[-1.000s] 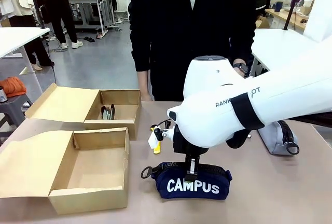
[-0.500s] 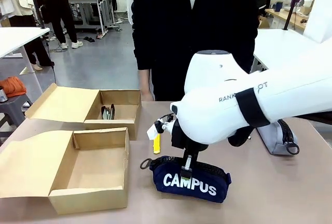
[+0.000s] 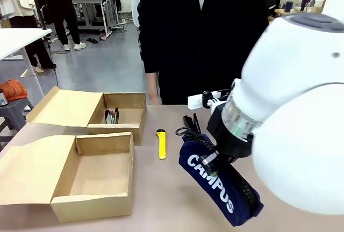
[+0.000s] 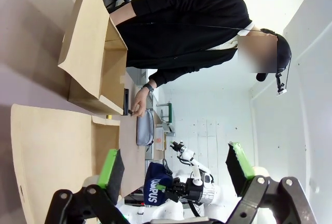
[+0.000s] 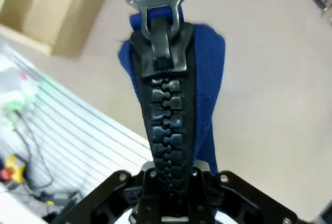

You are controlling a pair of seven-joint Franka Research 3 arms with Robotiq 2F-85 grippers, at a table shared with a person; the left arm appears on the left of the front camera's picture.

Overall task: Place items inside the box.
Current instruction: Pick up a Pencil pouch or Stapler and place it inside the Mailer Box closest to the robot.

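My right gripper (image 3: 211, 160) is shut on the zip edge of the navy "CAMPUS" pouch (image 3: 217, 181), which hangs tilted above the table at front right. The right wrist view shows the pouch's black zipper (image 5: 165, 105) running up from the closed gripper (image 5: 171, 175). A slim yellow utility knife (image 3: 161, 144) lies on the table to the right of the boxes. Small black clip-like tools (image 3: 189, 123) lie behind the pouch, and more sit in the far open box (image 3: 131, 102). The near open box (image 3: 102, 173) has nothing in it. My left gripper (image 4: 175, 166) is open, its green pads (image 4: 110, 166) wide apart.
A person in black stands at the far edge, one hand (image 4: 139, 105) near a grey pouch (image 4: 144, 128) on the table. Both cardboard boxes have their lids folded out to the left. Bare tabletop lies between the knife and the near box.
The right arm has lifted the pouch off the table, swung it right and nearer the camera, and tilted it. The knife, partly hidden before, is now in full view, and the black tools behind it have come into sight.
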